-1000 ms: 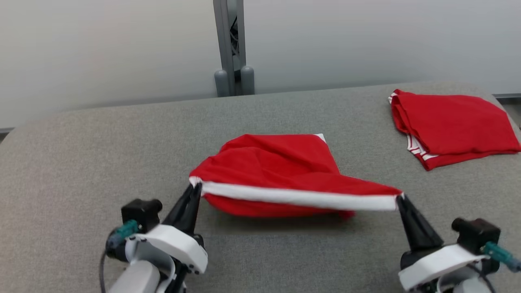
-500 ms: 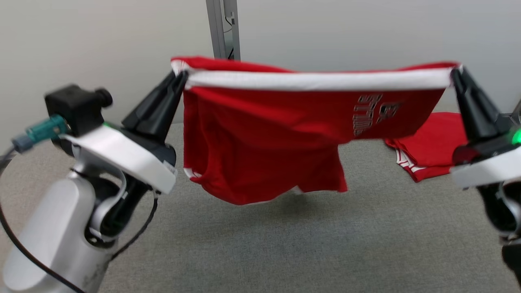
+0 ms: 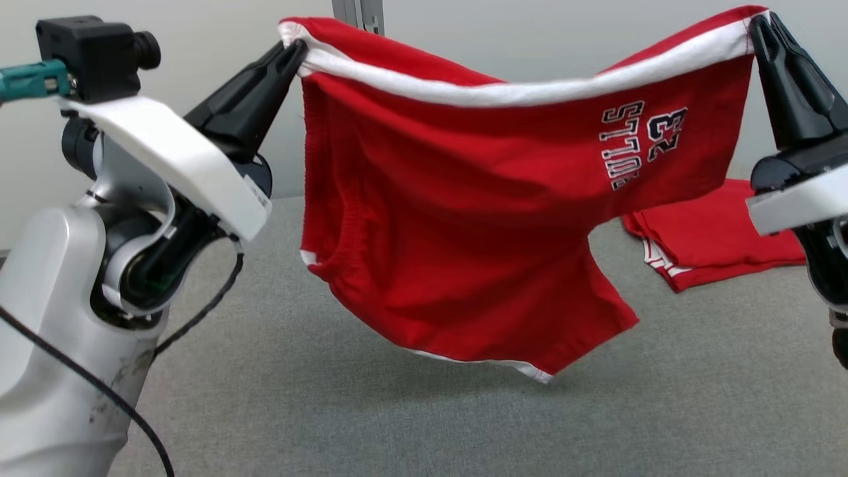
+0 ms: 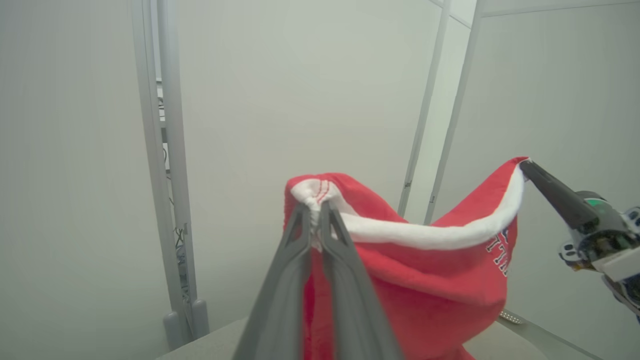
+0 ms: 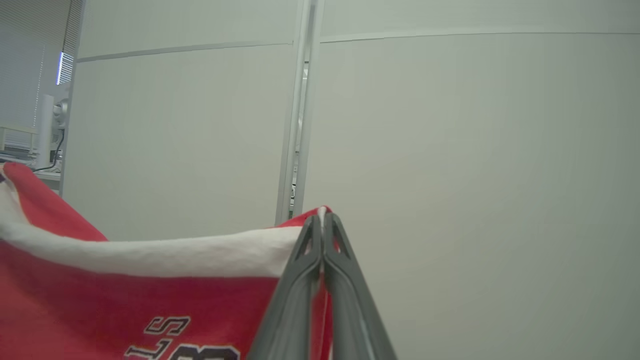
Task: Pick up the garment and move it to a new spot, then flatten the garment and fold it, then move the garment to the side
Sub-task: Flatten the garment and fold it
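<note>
The garment [image 3: 464, 218] is a pair of red shorts with a white band along its upper edge and dark lettering on one leg. It hangs in the air above the grey table [image 3: 397, 424], stretched between my two grippers. My left gripper [image 3: 298, 50] is shut on the left end of the white band. My right gripper [image 3: 758, 26] is shut on the right end. In the left wrist view the left gripper [image 4: 314, 212] pinches the bunched white band of the garment [image 4: 425, 280]. In the right wrist view the right gripper [image 5: 322, 220] pinches the edge of the garment [image 5: 125, 295].
A second red garment [image 3: 715, 232], folded, lies on the table at the far right. A grey metal post [image 3: 358, 13] stands against the pale wall behind the table. My left arm's white body [image 3: 59, 318] rises at the lower left.
Both grippers have lifted the garment off the table and it now hangs unfurled in the air. The band sags more between them than half a second ago. The camera has shifted too.
</note>
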Controlling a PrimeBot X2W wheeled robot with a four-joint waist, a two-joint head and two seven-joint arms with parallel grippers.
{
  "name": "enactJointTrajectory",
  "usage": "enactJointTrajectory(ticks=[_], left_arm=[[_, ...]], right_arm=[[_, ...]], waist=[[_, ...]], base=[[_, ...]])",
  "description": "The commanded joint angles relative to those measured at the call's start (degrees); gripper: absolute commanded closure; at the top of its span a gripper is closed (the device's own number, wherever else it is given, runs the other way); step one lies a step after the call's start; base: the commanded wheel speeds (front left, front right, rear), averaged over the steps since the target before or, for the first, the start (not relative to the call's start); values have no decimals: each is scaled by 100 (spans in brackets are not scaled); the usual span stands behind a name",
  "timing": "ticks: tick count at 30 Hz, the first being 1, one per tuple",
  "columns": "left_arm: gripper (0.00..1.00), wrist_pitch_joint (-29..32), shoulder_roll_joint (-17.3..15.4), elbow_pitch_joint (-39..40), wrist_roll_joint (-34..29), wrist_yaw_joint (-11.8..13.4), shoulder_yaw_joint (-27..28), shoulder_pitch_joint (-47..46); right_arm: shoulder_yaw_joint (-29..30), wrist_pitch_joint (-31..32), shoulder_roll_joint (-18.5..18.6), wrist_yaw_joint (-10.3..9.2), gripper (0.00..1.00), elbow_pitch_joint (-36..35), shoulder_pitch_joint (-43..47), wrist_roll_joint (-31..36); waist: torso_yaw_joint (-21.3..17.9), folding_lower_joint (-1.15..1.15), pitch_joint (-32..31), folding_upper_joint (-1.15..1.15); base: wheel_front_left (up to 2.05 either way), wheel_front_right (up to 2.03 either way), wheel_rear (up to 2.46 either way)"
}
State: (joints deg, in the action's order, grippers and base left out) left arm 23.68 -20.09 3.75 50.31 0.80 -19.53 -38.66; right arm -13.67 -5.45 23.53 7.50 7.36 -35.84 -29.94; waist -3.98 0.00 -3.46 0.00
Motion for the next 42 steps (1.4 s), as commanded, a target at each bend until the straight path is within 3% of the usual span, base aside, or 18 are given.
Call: enactJointTrajectory(ticks=[1, 9, 17, 22, 28, 32, 37, 42], left_arm=[[100, -31, 23, -172, -45, -34, -9, -200], [100, -632, 300, -1661, -506, -529, -266, -1356], [100, -2434, 562, -3417, -1528, -781, -629, -3386], [100, -3477, 679, -4377, -1865, -821, -878, -4321], [100, -3861, 744, -5066, -1750, -823, -1215, -4579], [100, -3890, 755, -5049, -1546, -824, -1466, -4308], [100, -3894, 714, -4611, -1141, -824, -1963, -3542], [100, -3878, 417, -4233, -505, -825, -2549, -2388]], right_arm=[[-57, 25, -17, -2, 100, 183, -205, -37], [-490, -228, -193, -1, 100, 1603, -1533, 50], [-768, -899, -510, -2, 100, 3279, -3812, 469], [-551, -986, -677, -2, 100, 3482, -4728, 868], [-210, -980, -974, -2, 100, 3332, -4586, 1316], [-273, -980, -1020, -2, 100, 3340, -4231, 1327], [-463, -979, -794, -2, 100, 3385, -3461, 817], [-835, -978, -518, -2, 100, 3378, -2413, -94]], waist=[[-11, 0, 134, 0], [70, 0, 827, 0], [160, 0, 2210, 0], [176, 0, 3000, 0], [82, 0, 3524, 0], [117, 0, 3762, 0], [199, 0, 3725, 0], [179, 0, 3384, 0]], base=[[0, 0, 0], [0, 0, 0], [0, 0, 0], [0, 0, 0], [0, 0, 0], [0, 0, 0], [0, 0, 0], [0, 0, 0]])
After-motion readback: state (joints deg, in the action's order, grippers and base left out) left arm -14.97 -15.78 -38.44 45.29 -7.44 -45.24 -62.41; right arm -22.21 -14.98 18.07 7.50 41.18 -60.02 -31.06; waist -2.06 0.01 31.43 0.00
